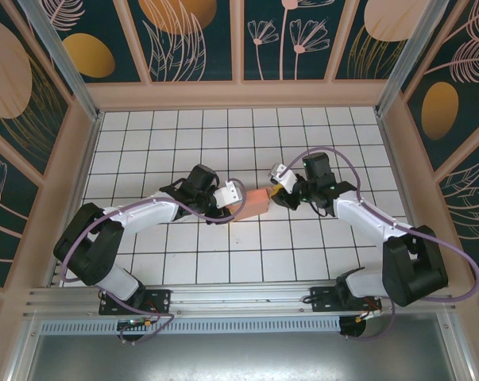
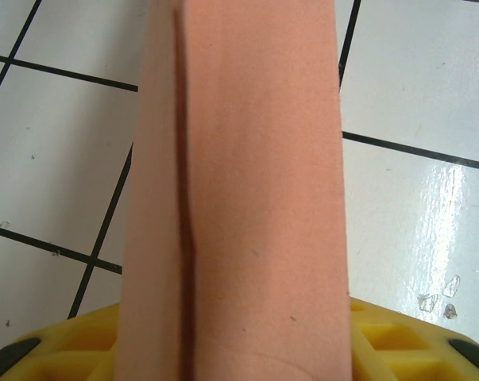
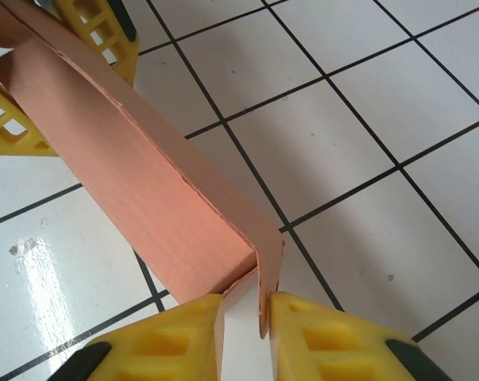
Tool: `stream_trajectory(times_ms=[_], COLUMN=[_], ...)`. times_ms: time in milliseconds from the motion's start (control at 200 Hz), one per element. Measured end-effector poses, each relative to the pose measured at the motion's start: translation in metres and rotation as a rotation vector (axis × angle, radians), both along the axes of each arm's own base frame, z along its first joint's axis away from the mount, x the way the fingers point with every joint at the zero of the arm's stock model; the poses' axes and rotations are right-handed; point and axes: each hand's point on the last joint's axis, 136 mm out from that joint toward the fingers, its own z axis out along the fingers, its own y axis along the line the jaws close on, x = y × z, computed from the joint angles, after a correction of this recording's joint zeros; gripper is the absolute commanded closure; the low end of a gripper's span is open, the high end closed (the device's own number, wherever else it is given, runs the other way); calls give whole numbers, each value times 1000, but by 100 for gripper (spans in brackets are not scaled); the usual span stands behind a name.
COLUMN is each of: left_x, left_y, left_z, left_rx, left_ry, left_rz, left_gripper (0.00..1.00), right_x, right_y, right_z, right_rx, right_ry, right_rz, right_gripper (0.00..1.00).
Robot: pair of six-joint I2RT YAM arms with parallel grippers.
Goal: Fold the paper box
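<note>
Paper box: left tool seemingly clamped on it, right tool astride its flap, jaws apart.

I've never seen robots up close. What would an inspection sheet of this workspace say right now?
Surface: white tiled table, dark grout, a few specks.
Job's things: salmon paper box, partly folded, between the two grippers.
Clutter: nothing seen.
Grippers: left gripper jaws clamp one end of the box; right gripper jaws straddle a flap at the other end, full clamp unclear.
Cables: purple cables run along both arms.
Surroundings: floral wall panels; metal rail at near edge.
</note>
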Motion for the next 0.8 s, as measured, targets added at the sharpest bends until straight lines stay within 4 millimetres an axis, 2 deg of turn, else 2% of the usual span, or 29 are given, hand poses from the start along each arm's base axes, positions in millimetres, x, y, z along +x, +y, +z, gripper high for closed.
stream_trajectory(times_ms=[160, 205, 260, 395, 515, 606, 706, 801], left_x=[0, 0, 0, 0, 0, 0, 0, 0], left_y=[-1, -1, -1, -1, -1, -2, -2, -2], left_z=[0, 0, 0, 0, 0, 0, -1, 0], left_rx=[-2, -2, -2, -2, -2, -2, -2, -3], left_ry=[3, 4, 5, 6, 6, 6, 6, 7], left_rz=[-3, -3, -3, -5, -5, -6, -7, -8], left_gripper=[53, 53, 53, 53, 53, 53, 53, 53], right_x=[0, 1, 2, 3, 5, 7, 8, 9], right_y=[2, 2, 2, 1, 2, 2, 2, 3], right_z=[-2, -2, -2, -1, 1, 2, 3, 4], right_rx=[7, 7, 8, 11, 22, 25, 29, 38], right_ry=[15, 14, 18, 21, 20, 13, 10, 14], right_rz=[5, 6, 1, -8, -18, -22, -26, -34], right_gripper=[85, 90, 91, 77, 71, 71, 78, 90])
